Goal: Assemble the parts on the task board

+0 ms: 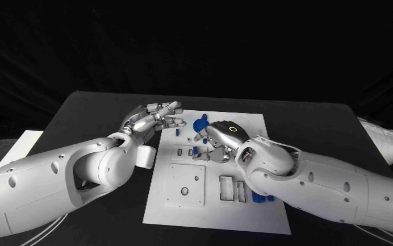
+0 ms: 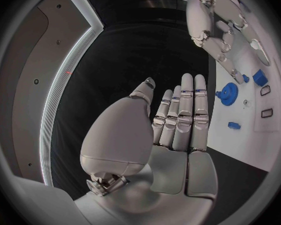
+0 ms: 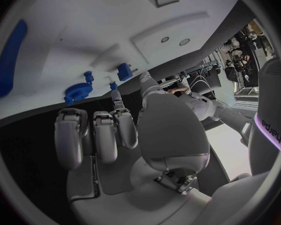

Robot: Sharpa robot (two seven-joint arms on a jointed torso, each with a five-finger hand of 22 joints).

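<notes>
Now, left hand (image 1: 154, 118): fingers straight and apart, holding nothing, at the task board's (image 1: 214, 212) far left edge.
Right hand (image 1: 218, 141): over the board, grip unclear (cannot tell).
Blue gear (image 1: 199, 124): on the board's far end.

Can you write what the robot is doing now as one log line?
left hand: open, beside task board | right hand: over board, holds nothing seen | blue gear: on board

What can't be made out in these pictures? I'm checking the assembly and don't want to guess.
- Head view: the right hand covers the middle of the white board; what lies under it is hidden.
- Head view: blue pieces by the right forearm are partly covered by it.
- Right wrist view: whether the fingertips pinch a part is too small to tell.
- Left wrist view: the board is cut off by the circle's edge.
</notes>
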